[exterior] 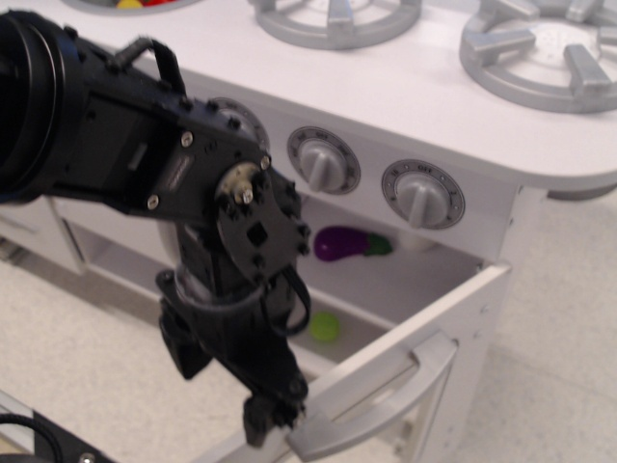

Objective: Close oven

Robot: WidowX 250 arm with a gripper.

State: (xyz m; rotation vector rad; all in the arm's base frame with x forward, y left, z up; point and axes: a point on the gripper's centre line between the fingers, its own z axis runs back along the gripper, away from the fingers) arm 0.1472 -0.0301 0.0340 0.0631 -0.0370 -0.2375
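Note:
The white toy oven (405,280) has its wide door (424,338) hanging open toward me, with the curved grey bar handle (386,405) at the lower right. Two grey dials (324,160) sit above the opening. Inside, a purple eggplant (337,243) lies on the shelf and a green ball (324,326) lies below it. My black gripper (227,386) is low in front of the oven's left side. Its fingers are spread open and empty, and one fingertip (262,422) is right by the left end of the handle. My arm hides the oven's left part.
Grey stove burners (540,53) sit on the white counter above. A sink with yellow and red items (135,4) is at the top left. Speckled floor (87,357) lies below. The cabinet to the left is mostly hidden by my arm.

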